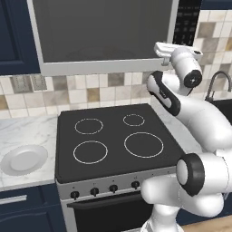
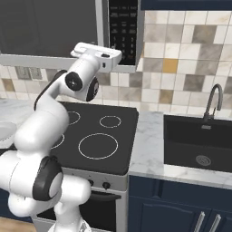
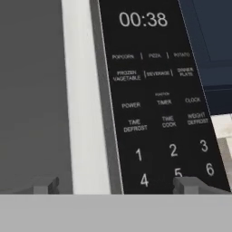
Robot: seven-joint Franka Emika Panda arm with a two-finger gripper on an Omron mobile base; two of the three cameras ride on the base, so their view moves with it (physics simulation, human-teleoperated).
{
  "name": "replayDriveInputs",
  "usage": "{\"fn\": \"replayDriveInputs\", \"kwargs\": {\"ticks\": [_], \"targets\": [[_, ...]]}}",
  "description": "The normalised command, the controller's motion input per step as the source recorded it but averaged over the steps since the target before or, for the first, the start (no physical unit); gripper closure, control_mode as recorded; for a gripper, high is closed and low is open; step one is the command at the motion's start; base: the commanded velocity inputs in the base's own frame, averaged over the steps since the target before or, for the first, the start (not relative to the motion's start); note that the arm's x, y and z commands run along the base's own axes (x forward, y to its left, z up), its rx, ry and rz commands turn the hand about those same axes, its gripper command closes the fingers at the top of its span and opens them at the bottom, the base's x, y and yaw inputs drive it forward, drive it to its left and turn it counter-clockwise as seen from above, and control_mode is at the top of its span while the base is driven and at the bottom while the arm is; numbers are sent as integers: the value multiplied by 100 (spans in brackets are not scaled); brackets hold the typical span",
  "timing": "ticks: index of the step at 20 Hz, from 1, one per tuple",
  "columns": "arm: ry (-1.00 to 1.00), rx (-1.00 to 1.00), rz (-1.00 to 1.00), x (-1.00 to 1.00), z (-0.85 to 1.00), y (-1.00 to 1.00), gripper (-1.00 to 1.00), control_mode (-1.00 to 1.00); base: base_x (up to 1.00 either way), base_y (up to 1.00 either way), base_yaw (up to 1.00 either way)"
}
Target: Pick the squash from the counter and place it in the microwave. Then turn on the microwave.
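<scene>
Facing the black keypad strip of the light grey boxy microwave, we hold our tool spread wide and empty. We cannot see the squash. Risk: wide fingertips at five o'clock may press wrong keys.

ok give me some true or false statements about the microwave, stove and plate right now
1. The microwave door is shut. True.
2. The display reads 12:00. False: it reads 00:38.
3. The gripper is up at the keypad, its fingers apart. True.
4. A pot stands on the stovetop. False: the burners are bare.
5. The white plate lies on the counter left of the stovetop. True.
</scene>
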Motion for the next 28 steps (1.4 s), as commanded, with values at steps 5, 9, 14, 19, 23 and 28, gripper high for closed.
{"fn": "replayDriveInputs", "kwargs": {"ticks": [5, 9, 14, 19, 23, 28], "targets": [[0, 0, 0, 26, 0, 0, -100, -100, 0, 0, 0], [0, 0, 0, 39, 0, 0, -100, -100, 0, 0, 0], [0, 0, 0, 40, 0, 0, -100, -100, 0, 0, 0], [0, 0, 0, 22, 0, 0, -100, -100, 0, 0, 0], [0, 0, 0, -33, 3, -3, -100, -100, 0, 0, 0], [0, 0, 0, -59, 0, 0, -100, -100, 0, 0, 0]]}}
